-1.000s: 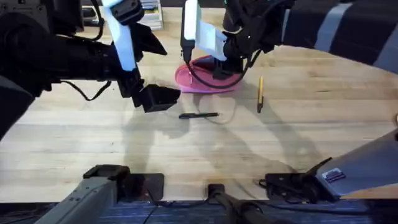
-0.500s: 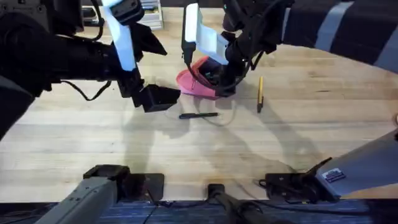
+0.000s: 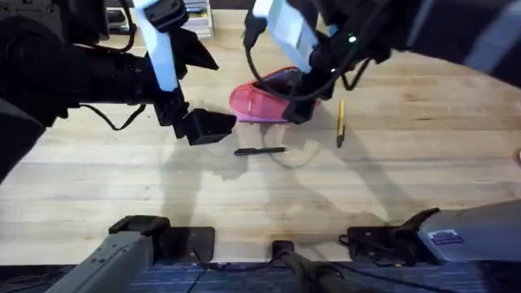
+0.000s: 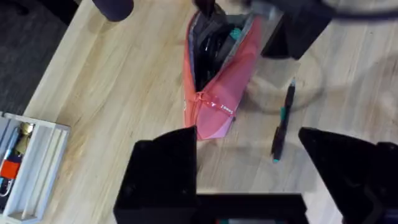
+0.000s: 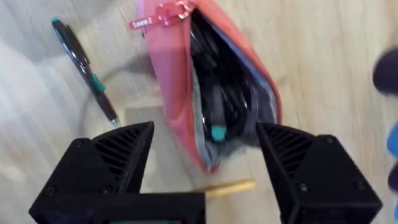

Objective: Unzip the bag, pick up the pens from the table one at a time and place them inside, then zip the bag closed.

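Right gripper (image 5: pixel 202 146) spread wide above unzipped bag (image 5: pixel 211 81).

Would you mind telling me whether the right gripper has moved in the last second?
Yes. Judged against the yellow pen lying on the table, the right gripper has shifted toward that pen and lifted off the pink bag.

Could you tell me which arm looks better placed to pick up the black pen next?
Probably the left: its open gripper hovers beside the black pen, while the right gripper is over the open bag.
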You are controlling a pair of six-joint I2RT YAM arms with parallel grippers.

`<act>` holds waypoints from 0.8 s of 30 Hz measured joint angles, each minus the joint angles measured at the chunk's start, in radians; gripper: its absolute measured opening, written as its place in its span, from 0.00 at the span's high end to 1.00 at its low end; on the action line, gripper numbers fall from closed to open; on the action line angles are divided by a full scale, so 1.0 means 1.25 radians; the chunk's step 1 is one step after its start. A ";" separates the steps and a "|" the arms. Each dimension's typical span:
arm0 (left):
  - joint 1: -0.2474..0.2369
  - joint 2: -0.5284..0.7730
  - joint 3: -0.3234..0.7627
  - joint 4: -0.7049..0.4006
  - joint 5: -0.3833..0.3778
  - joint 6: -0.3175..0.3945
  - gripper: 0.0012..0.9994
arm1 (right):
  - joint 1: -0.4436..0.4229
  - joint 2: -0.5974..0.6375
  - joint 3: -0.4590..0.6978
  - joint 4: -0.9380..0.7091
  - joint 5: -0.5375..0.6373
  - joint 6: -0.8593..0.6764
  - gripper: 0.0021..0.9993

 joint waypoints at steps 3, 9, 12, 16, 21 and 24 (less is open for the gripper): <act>0.000 0.000 0.000 0.000 0.000 0.000 0.01 | 0.000 -0.043 0.000 -0.044 0.031 0.047 0.00; 0.000 0.000 0.000 0.000 0.000 0.000 0.01 | -0.001 -0.104 0.000 -0.122 0.070 0.124 0.00; 0.000 0.000 0.000 0.000 0.000 0.000 0.01 | -0.008 -0.121 0.000 -0.144 0.073 0.145 0.00; 0.000 0.000 0.000 0.001 0.000 0.000 0.01 | -0.041 -0.153 0.000 -0.149 0.076 0.179 0.00; 0.000 0.000 0.000 0.003 0.000 0.000 0.01 | -0.105 -0.200 0.000 -0.151 0.076 0.222 0.00; 0.000 0.000 0.000 0.004 0.000 0.000 0.01 | -0.144 -0.226 0.000 -0.146 0.076 0.262 0.00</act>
